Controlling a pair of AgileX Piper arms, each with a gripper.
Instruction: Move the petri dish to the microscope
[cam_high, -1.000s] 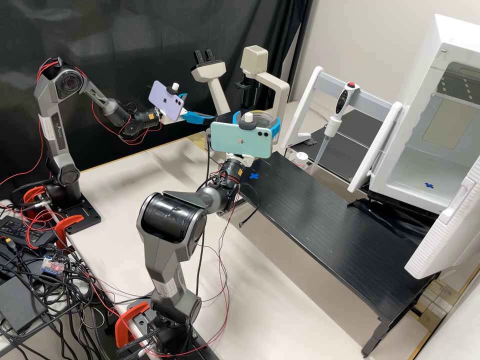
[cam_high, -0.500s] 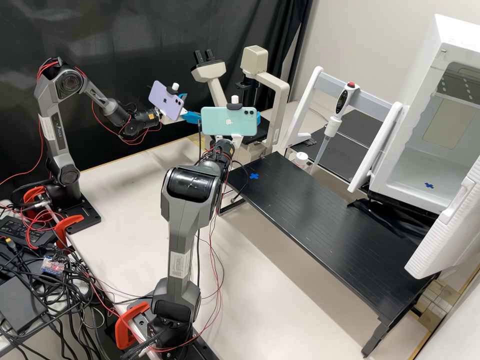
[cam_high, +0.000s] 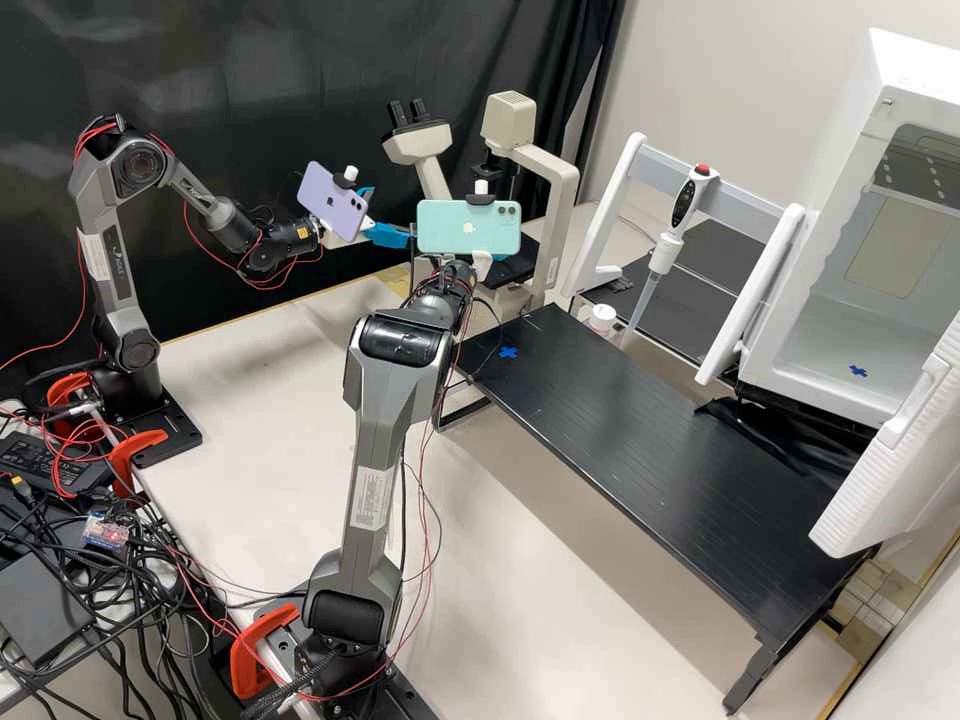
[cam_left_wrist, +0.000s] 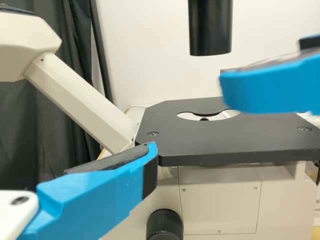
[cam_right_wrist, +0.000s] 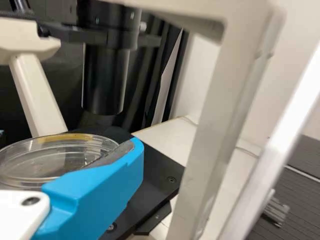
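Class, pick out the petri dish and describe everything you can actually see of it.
The petri dish is round and shallow, with clear walls, glass or plastic, and a yellowish band along part of its rim. It looks roughly level. The right tool's blue finger lies along its side, grey pad against it. It appears held off the microscope's black stage.

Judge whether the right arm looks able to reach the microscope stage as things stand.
Probably yes: it holds the petri dish close to the stage, and a gap lies open between the stage and the black tube above. The left hand, also nearby, might crowd it.
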